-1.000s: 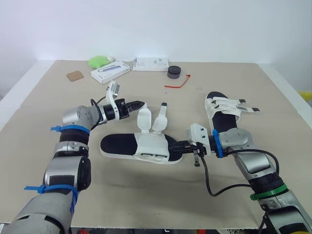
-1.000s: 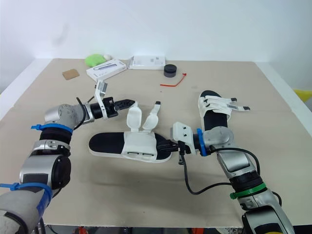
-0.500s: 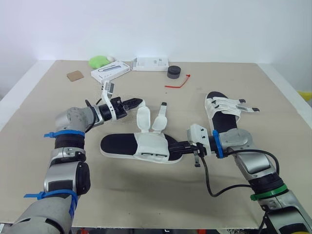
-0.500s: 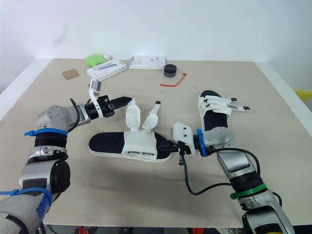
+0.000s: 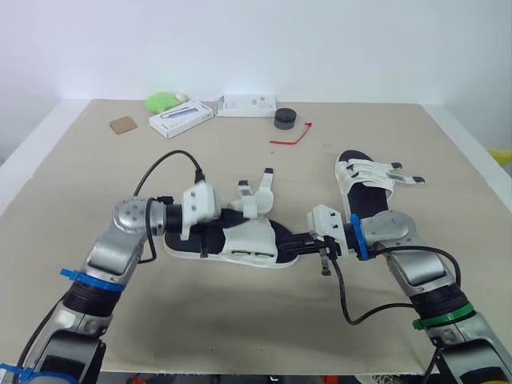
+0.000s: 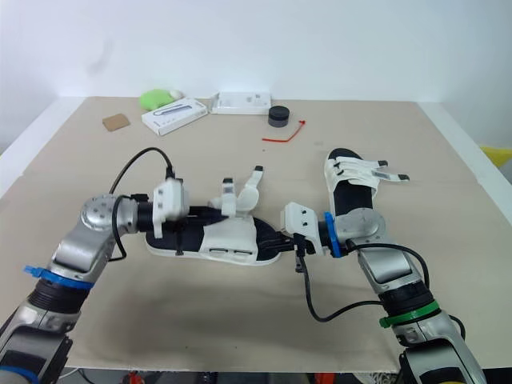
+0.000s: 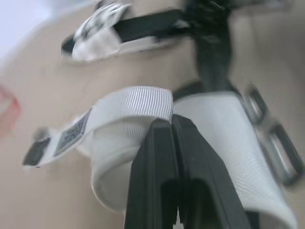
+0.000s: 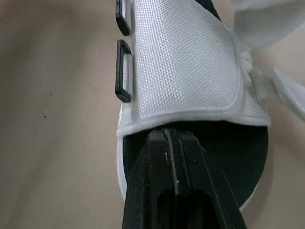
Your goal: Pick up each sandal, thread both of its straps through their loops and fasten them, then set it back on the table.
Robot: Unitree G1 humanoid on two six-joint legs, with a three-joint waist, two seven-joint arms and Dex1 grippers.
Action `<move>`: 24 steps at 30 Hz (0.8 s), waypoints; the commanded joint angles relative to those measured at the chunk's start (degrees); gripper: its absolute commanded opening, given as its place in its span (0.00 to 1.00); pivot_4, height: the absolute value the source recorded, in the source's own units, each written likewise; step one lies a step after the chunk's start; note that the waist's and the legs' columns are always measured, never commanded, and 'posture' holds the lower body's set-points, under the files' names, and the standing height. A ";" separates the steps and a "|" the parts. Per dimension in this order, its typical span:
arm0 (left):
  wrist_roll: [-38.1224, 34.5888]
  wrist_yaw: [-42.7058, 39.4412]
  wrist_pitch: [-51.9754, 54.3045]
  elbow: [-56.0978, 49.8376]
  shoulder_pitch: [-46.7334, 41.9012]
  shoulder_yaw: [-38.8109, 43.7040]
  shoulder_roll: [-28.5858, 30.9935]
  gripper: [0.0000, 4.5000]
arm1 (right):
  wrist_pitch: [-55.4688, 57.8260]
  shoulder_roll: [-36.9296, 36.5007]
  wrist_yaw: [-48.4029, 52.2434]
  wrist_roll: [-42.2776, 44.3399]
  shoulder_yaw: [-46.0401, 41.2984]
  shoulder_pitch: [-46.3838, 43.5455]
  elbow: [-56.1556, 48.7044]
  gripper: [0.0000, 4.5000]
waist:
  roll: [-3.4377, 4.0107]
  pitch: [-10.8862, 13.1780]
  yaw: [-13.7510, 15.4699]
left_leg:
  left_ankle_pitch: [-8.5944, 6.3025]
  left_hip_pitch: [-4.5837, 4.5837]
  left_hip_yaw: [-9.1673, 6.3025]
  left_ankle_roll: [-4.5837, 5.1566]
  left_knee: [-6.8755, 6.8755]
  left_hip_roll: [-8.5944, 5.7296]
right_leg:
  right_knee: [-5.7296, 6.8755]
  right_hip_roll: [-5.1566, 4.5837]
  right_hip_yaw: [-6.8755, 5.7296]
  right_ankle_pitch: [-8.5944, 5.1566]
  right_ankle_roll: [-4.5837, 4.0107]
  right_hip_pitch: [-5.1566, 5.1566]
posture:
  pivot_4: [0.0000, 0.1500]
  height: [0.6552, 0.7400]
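White wall behind, beige desk (image 5: 96,184) carrying all. Sandal (image 5: 256,244) lying flat at centre, between arms. Left tool (image 7: 170,123) pinching floppy webbing strap (image 7: 128,102). Right tool (image 8: 167,131), fingers together, pressing on black sole (image 8: 238,157). Sandal probably handling light, with a stiffish sole. Strap tip looking like best hold.

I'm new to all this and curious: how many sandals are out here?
2. The middle sandal lies straight ahead of the robot; the right sandal lies beyond it, to the right.
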 commanded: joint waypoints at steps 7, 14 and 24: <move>35.45 24.04 -52.97 17.62 -10.51 -0.68 4.98 0.01 | -0.50 0.43 0.71 0.19 0.26 -0.67 -0.97 0.00 | -0.01 0.00 0.01 | 0.11 0.02 0.11 0.20 0.00 -0.02 | -0.09 -0.04 0.03 0.15 0.14 0.04 | 1.00 1.00; 55.29 41.16 -65.12 21.21 -13.99 -0.45 7.64 0.01 | -0.60 0.85 1.21 -0.10 0.38 -1.53 -0.01 0.00 | 0.00 0.00 -0.06 | 0.03 0.02 0.19 0.35 0.00 0.00 | -0.10 -0.10 0.04 0.20 0.05 0.02 | 1.00 1.00; 63.91 54.56 -65.95 20.62 -15.08 -1.09 10.39 0.01 | -0.48 0.98 1.57 -0.28 0.39 -1.66 0.14 0.00 | 0.00 0.00 -0.08 | 0.02 0.04 0.21 0.36 0.00 0.04 | -0.08 -0.12 -0.04 0.21 0.04 0.02 | 1.00 1.00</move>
